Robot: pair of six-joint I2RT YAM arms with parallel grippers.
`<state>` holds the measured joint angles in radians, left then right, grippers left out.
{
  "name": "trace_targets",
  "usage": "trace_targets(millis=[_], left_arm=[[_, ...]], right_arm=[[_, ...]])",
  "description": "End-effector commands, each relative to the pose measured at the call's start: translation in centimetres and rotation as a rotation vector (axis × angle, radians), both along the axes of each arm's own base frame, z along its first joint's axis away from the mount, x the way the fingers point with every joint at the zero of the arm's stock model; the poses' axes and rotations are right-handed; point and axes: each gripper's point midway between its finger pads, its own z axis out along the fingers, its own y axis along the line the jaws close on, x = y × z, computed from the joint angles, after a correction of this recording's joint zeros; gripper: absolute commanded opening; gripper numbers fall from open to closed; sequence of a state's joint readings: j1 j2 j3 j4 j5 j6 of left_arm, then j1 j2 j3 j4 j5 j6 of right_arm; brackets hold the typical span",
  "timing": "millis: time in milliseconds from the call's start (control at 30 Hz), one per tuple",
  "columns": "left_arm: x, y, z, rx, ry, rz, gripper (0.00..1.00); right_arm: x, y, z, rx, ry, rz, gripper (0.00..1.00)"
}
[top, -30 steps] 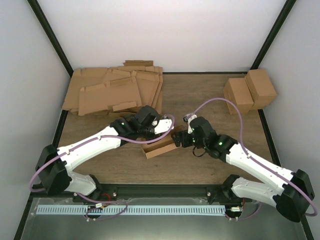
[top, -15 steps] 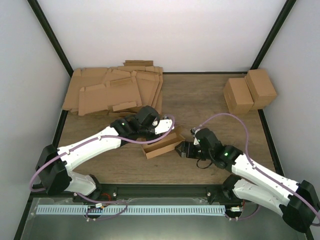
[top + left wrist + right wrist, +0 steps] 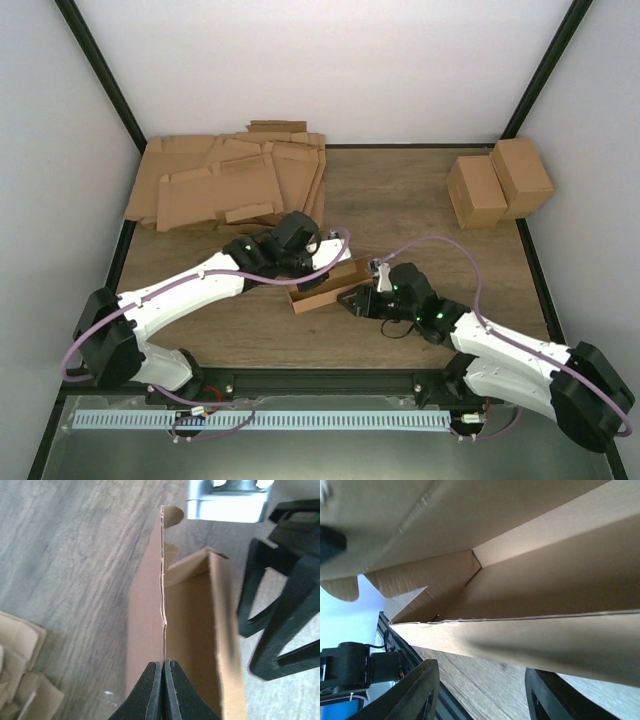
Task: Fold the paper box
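The paper box (image 3: 322,290) is a shallow brown open carton held up above the wooden table between the two arms. My left gripper (image 3: 312,264) reaches over its far long wall and is shut on that wall's top edge; in the left wrist view the pads (image 3: 156,687) pinch the thin cardboard edge of the box (image 3: 192,630). My right gripper (image 3: 350,300) is open at the box's right front corner. In the right wrist view its fingers (image 3: 415,695) spread wide below the box's near wall (image 3: 545,637), holding nothing.
A pile of flat die-cut cardboard sheets (image 3: 230,180) lies at the back left. Two small blocky cartons (image 3: 500,183) stand at the back right. Black frame posts run along both sides, and a black rail (image 3: 330,380) lines the near edge.
My right gripper drew back from the box's right end, dropped toward the near side, then moved left to the box's front right corner. The left gripper has kept its grip on the wall.
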<state>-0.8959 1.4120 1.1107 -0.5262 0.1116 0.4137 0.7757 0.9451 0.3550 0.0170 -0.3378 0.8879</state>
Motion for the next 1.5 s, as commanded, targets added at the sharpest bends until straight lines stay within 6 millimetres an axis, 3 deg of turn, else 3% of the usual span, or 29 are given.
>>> trace_targets(millis=[0,300,433,567,667,800,1033,1167,1267,1433,1467], left_arm=[[-2.1,-1.9,-0.1,-0.087,0.122,-0.068,0.04],[-4.9,-3.3,1.1,-0.200,0.293,-0.141,0.06],[-4.9,-3.3,0.4,-0.192,0.327,-0.127,0.07],[-4.3,-3.0,-0.9,-0.153,0.333,-0.088,0.07],[-4.1,-2.9,-1.7,-0.137,0.342,-0.069,0.07],[-4.0,-3.0,-2.7,-0.141,0.360,-0.052,0.12],[-4.0,-3.6,-3.7,-0.166,0.414,-0.017,0.44],[-3.5,-3.8,-3.5,-0.187,0.427,0.013,0.47],[-2.6,-3.6,-3.9,-0.176,0.419,0.062,0.48],[0.2,-1.9,-4.6,-0.224,0.465,0.236,0.40],[0.8,-1.4,-4.7,-0.235,0.473,0.276,0.39]], right_arm=[[2.0,2.4,4.4,0.129,-0.120,0.010,0.49],[2.6,3.2,6.5,0.172,-0.222,0.039,0.51],[2.7,2.3,6.8,0.145,-0.261,0.014,0.51],[2.6,1.1,5.7,0.088,-0.243,-0.025,0.50],[2.2,0.1,4.1,0.042,-0.202,-0.046,0.64],[1.4,-1.2,1.9,-0.015,-0.154,-0.067,0.75],[0.7,-3.2,1.4,-0.024,-0.170,-0.118,0.99],[0.8,-3.7,1.8,-0.017,-0.176,-0.146,1.00],[1.3,-4.3,1.1,-0.068,-0.129,-0.194,1.00],[3.0,-5.5,0.3,-0.249,-0.116,-0.220,0.91],[3.9,-5.8,1.3,-0.282,-0.141,-0.232,0.90]])
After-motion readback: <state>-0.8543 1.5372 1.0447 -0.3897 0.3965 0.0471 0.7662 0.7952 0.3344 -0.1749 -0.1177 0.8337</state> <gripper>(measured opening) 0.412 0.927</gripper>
